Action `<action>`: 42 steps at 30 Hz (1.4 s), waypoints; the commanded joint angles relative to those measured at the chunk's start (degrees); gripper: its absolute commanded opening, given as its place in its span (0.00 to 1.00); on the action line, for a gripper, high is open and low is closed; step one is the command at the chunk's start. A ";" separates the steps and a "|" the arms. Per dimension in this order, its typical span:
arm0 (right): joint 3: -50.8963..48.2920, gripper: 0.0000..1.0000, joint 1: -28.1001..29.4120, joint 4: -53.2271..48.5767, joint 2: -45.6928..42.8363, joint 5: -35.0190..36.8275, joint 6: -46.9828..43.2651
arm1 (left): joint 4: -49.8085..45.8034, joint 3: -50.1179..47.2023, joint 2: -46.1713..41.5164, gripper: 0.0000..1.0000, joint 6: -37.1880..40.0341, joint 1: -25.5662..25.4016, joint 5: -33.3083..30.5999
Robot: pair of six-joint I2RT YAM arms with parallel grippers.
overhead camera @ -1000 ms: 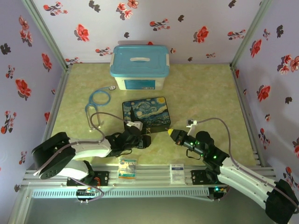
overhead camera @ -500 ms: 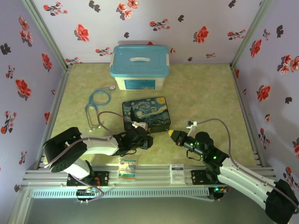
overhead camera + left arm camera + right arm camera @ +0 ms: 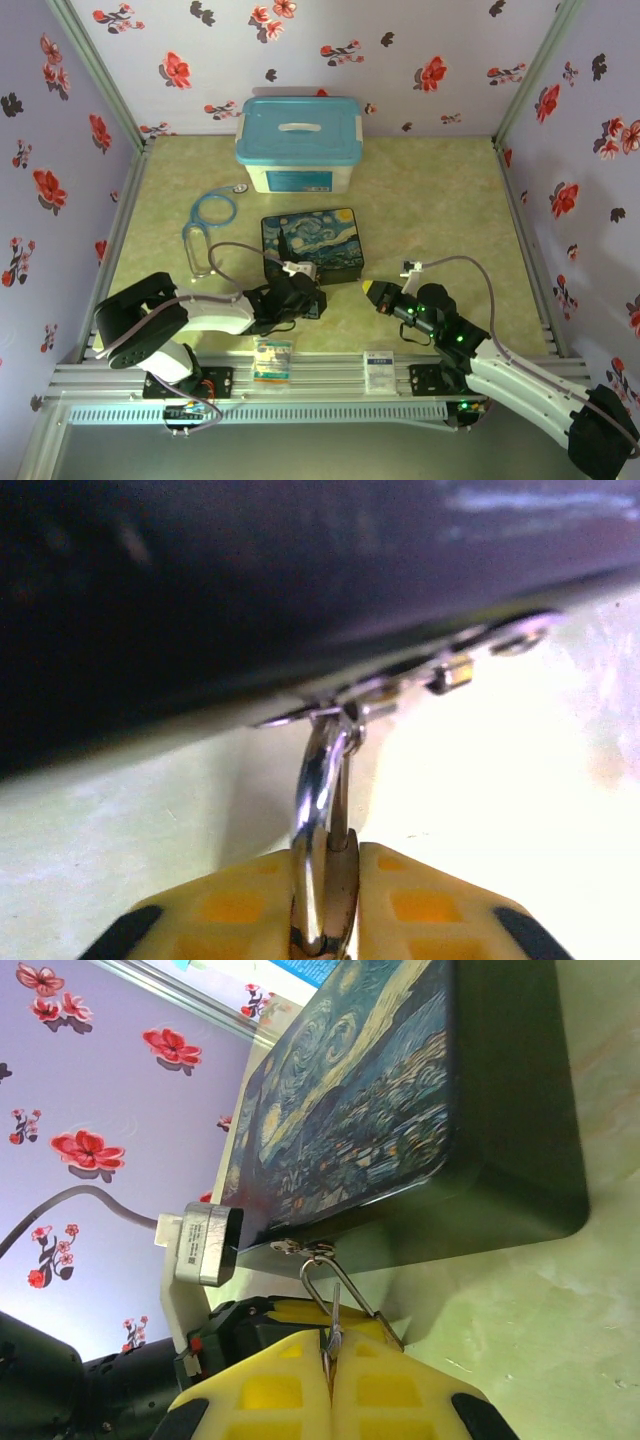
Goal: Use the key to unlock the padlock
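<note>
Padlock (image 3: 316,780) body hidden in left gripper (image 3: 325,865) (shackle shows), key (image 3: 331,1332) barely visible

Padlock (image 3: 310,790): thin silver shackle is hooked through the hasp on the starry-night box (image 3: 400,1110), on its arm-facing side; the body is hidden between the left gripper (image 3: 325,890) pads.
Key (image 3: 334,1332): thin silver blade, seen edge-on, is pinched in the right gripper (image 3: 330,1380), near that hasp.
</note>
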 commanded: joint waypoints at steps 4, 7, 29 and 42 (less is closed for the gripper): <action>-1.27 0.00 -0.26 -0.11 -0.37 1.93 0.75 | 1.62 -0.65 -0.30 0.13 -1.70 -0.39 -1.09; -1.44 0.00 -0.20 -0.30 -0.29 1.84 1.64 | 1.71 -0.48 -0.52 0.10 -2.30 -0.35 -1.04; -5.62 0.00 8.49 9.06 8.20 12.33 25.37 | 41.39 -7.23 3.26 0.00 -24.85 -0.35 -3.48; -3.21 0.00 5.87 13.60 12.31 10.50 20.91 | 41.91 -5.68 6.28 0.00 -27.27 -1.33 -5.21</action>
